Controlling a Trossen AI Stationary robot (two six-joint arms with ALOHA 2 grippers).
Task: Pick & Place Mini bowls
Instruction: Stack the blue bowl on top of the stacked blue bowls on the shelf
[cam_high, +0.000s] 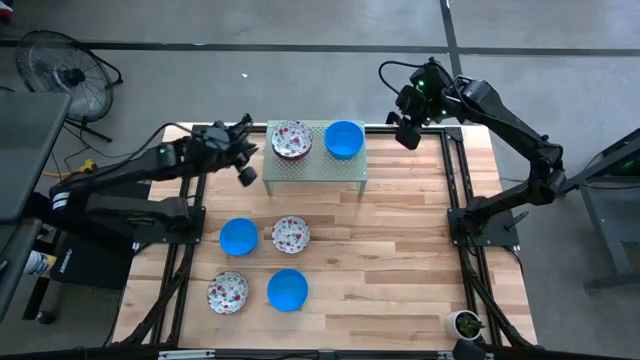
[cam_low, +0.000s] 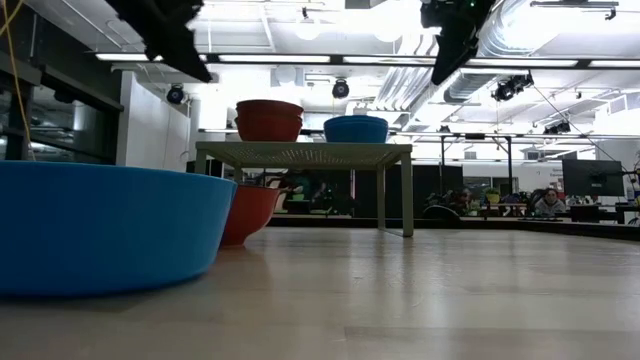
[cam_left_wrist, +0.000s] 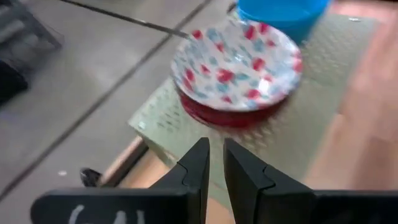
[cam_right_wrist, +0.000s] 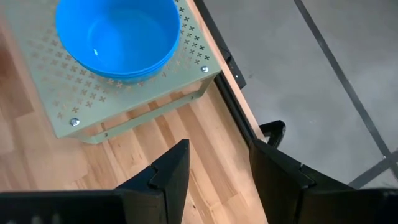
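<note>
Roughly, the job looks partly done, on the reading that the mini bowls are meant to end up on the pale green perforated rack (cam_high: 313, 168); on its top sit a floral bowl stack (cam_high: 291, 140), which the low view shows as at least two bowls nested, and a blue bowl on the rack (cam_high: 344, 139), whose double rim in the right wrist view hints at a second one beneath, though I cannot be sure of that. Still down on the wooden surface (cam_high: 400, 250), well in front of the rack, lie four more: a blue bowl (cam_high: 238, 237) with a floral bowl (cam_high: 290, 235) just beside it, and nearer the front edge another floral bowl (cam_high: 228, 293) beside another blue bowl (cam_high: 287, 289); so about four placements appear to be left. The left hand (cam_high: 243, 152) hangs just beside the rack's left end, above and next to the floral stack, its fingers (cam_left_wrist: 198, 167) drawn narrow with only a slim gap and nothing between them; the right hand (cam_high: 408, 128) hovers off the rack's right end near the surface's far edge, its fingers (cam_right_wrist: 171, 169) partly open and empty. Neither hand carries a bowl, so my guess is the next step is a reach back towards the four on the surface.
</note>
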